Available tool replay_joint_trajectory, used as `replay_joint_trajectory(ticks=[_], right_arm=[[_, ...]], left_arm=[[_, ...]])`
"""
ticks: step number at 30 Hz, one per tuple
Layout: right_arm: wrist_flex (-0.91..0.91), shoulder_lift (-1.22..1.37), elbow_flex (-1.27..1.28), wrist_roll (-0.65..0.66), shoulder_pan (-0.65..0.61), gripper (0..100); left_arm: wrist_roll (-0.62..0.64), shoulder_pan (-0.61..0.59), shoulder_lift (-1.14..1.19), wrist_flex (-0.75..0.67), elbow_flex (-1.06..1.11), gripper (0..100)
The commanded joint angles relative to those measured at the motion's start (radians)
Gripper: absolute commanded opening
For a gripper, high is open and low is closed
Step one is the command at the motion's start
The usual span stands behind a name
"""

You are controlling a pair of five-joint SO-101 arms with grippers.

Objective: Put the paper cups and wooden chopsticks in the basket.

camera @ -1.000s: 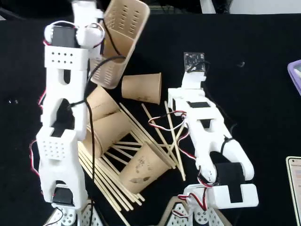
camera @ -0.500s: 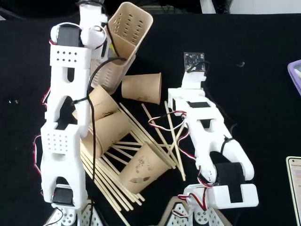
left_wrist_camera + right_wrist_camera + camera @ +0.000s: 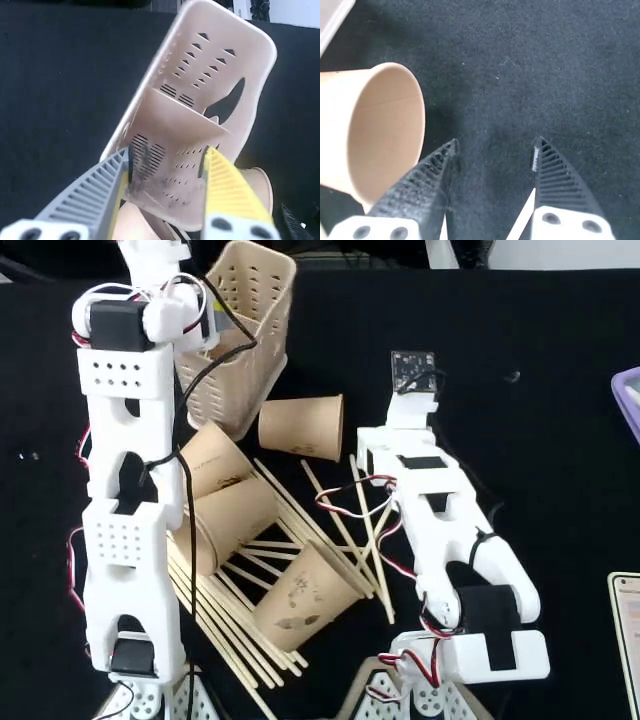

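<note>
1. The left gripper's (image 3: 165,165) fingers were open above the beige perforated plastic basket (image 3: 245,330) at the back of the black worktop (image 3: 540,440). A slip would likely drop it onto the brown paper cups (image 3: 300,427).
2. The right gripper (image 3: 495,150) hovered with fingers spread and empty beside a cup (image 3: 380,135) lying on its side. A nudge could roll it over the scattered wooden chopsticks (image 3: 240,635).
</note>
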Motion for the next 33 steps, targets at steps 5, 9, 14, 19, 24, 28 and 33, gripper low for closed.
replay_joint_trajectory(ticks=[5, 9, 14, 19, 24, 28, 33], right_arm=[[-0.018, -0.007, -0.051, 0.011, -0.009, 24.0], [-0.018, -0.007, -0.051, 0.011, -0.009, 24.0], [-0.020, -0.007, -0.051, 0.011, -0.011, 24.0], [-0.021, -0.001, -0.051, 0.011, -0.011, 24.0], [-0.020, 0.001, -0.051, 0.011, -0.011, 24.0], [-0.020, 0.001, -0.051, 0.011, -0.011, 24.0], [-0.021, 0.001, -0.051, 0.011, -0.011, 24.0]], left_arm=[[0.101, -0.071, -0.072, 0.006, 0.010, 27], [0.110, -0.124, -0.181, 0.006, 0.096, 27], [0.110, -0.134, -0.420, 0.006, 0.437, 27], [0.135, -0.127, -0.537, -0.155, 0.802, 27], [0.252, -0.111, -0.531, -0.338, 0.949, 27], [0.287, -0.077, -0.529, -0.385, 1.006, 27], [0.316, -0.064, -0.539, -0.390, 1.017, 27]])
